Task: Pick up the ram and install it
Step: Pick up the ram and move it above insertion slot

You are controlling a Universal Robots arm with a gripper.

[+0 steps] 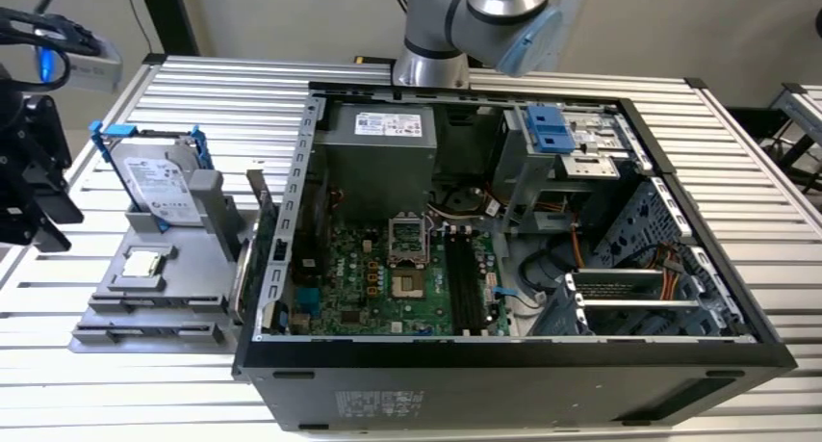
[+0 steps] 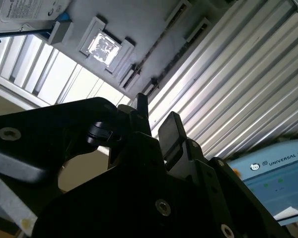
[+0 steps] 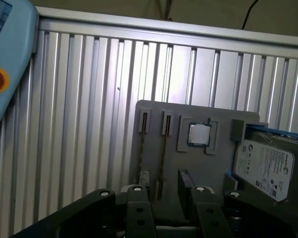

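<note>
On the slatted surface (image 1: 192, 86), the open computer case (image 1: 514, 360) waits with its motherboard (image 1: 385, 278) exposed, and that is where your trouble could come. A stick carried in crooked would likely jam at the memory slot rather than seat. The grey tray (image 3: 213, 166) packs the hard drive (image 3: 265, 168) close to your target. A skewed descent could strike the tray or pinch the thin board off-centre and tip it.

Your end effector (image 3: 161, 187) hangs with its fingers apart, holding nothing. The ram (image 3: 162, 163) stands on edge in a tray slot, apart from the end effector. In the first wrist view it is roughly in line with the gap between the fingers, with the CPU chip (image 3: 199, 134) near it.
</note>
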